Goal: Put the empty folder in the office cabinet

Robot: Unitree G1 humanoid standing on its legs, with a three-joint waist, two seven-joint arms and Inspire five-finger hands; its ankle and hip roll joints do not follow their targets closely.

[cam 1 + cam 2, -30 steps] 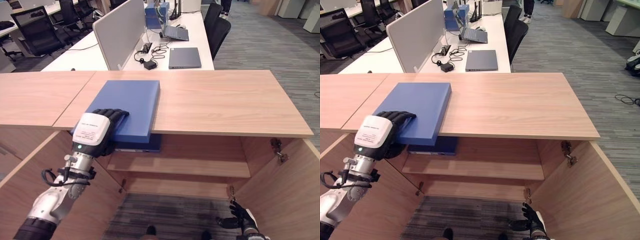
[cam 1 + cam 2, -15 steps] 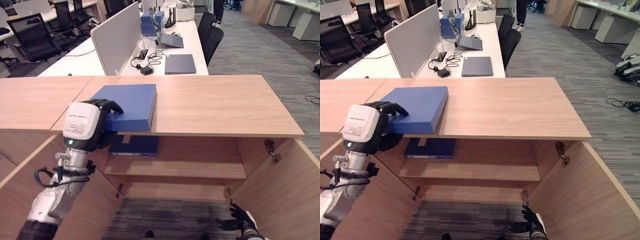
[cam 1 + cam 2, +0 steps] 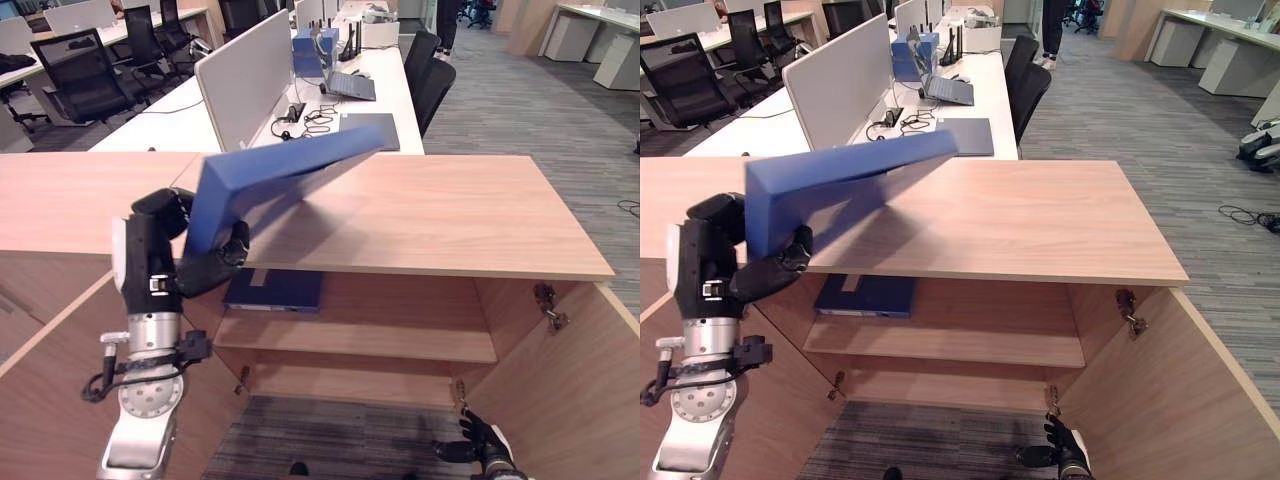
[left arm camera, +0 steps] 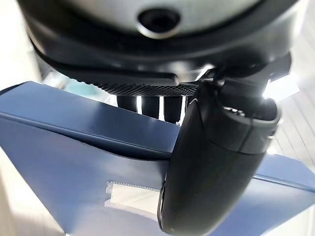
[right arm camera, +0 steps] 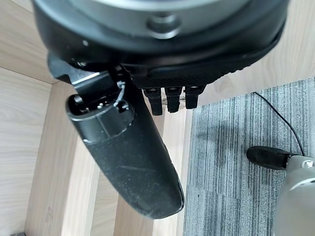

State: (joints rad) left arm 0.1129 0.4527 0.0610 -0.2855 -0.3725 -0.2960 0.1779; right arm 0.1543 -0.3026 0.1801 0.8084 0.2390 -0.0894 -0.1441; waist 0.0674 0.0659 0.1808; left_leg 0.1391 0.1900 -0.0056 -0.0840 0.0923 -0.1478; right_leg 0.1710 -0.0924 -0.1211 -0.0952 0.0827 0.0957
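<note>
A blue folder [image 3: 290,170] hangs tilted above the wooden cabinet top [image 3: 450,215], its far end higher than the near end. My left hand [image 3: 165,250] is shut on the near end, fingers over one face and the thumb [image 4: 211,162] pressed on the other face [image 4: 74,162]. The office cabinet stands open below, with a shelf [image 3: 380,335] across it. My right hand [image 3: 480,450] hangs low by the floor near the right door, fingers relaxed and holding nothing.
A second blue folder [image 3: 275,290] lies on the shelf's left side. Open cabinet doors stand at the left [image 3: 50,390] and right [image 3: 570,400]. Behind are desks with a grey partition [image 3: 245,75], a shut laptop [image 3: 370,120] and office chairs [image 3: 435,70].
My left hand has turned and lifted the folder off the cabinet top, so it now slants upward in the air. The right hand has stayed low.
</note>
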